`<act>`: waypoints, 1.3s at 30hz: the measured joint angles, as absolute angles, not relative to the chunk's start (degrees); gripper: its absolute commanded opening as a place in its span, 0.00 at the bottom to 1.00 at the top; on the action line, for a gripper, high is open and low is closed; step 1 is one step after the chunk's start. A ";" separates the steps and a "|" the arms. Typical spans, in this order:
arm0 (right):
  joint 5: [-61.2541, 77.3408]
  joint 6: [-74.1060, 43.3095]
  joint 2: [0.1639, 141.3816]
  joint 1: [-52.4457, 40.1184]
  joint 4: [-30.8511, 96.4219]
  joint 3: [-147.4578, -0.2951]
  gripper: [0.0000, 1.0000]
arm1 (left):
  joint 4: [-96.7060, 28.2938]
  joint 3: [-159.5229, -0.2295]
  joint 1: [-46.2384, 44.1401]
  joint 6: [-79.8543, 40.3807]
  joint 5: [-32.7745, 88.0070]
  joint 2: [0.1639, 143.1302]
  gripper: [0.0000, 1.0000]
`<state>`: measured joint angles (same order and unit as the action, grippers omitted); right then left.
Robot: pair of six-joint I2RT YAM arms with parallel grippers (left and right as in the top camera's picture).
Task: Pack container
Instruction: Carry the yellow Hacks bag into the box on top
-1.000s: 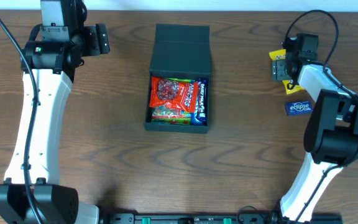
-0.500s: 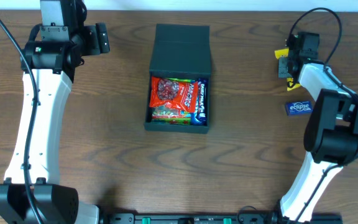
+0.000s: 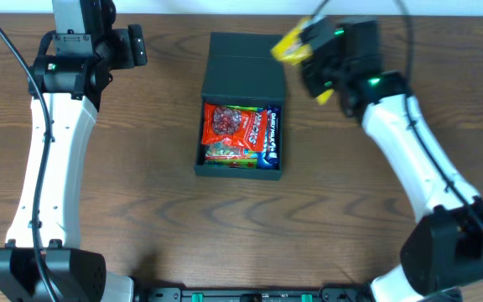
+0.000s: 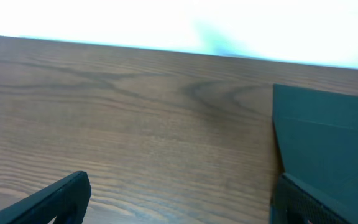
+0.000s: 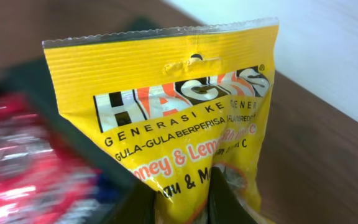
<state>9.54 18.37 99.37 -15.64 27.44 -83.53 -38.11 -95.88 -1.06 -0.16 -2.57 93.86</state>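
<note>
So: container (image 3: pixel 246 71) w/ red pkt (image 3: pixel 229 124), blue pkt (image 3: pixel 268 134); right end effector (image 5: pixel 182 208) on yellow pkt (image 5: pixel 173 93).

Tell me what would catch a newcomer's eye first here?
The bright yellow sweet packet, pinched in the right gripper by the far right corner of the lid of the container. Next, the red packet and blue packet lying inside that open dark box at the middle of the table.

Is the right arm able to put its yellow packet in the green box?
Probably yes. The right gripper holds the yellow packet by the dark teal-green cardboard box; its flap lid lies back and nothing covers the opening, though packets inside crowd it.
</note>
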 measured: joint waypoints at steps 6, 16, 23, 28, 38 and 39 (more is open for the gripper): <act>11.25 20.23 100.88 -25.28 34.48 -83.50 0.01 | -37.15 -95.88 -0.99 0.51 -3.25 93.86 0.95; 11.84 29.45 105.67 -33.21 35.42 -83.50 0.01 | -37.10 -95.88 -0.95 1.34 -3.42 93.86 0.95; 11.66 30.59 112.01 -33.23 31.03 -83.48 0.72 | -37.08 -95.88 -0.95 1.34 -3.42 93.86 0.95; 11.92 27.44 110.91 -33.23 26.96 -83.66 0.86 | -37.08 -95.88 -0.95 1.37 -3.42 93.86 0.95; 14.00 24.73 98.17 -32.27 34.59 -88.18 0.01 | -37.21 -95.88 -0.95 1.37 -3.42 93.86 0.95; 14.50 24.69 98.32 -31.77 36.73 -88.20 0.01 | -37.26 -95.88 -0.95 1.37 -3.42 93.86 0.95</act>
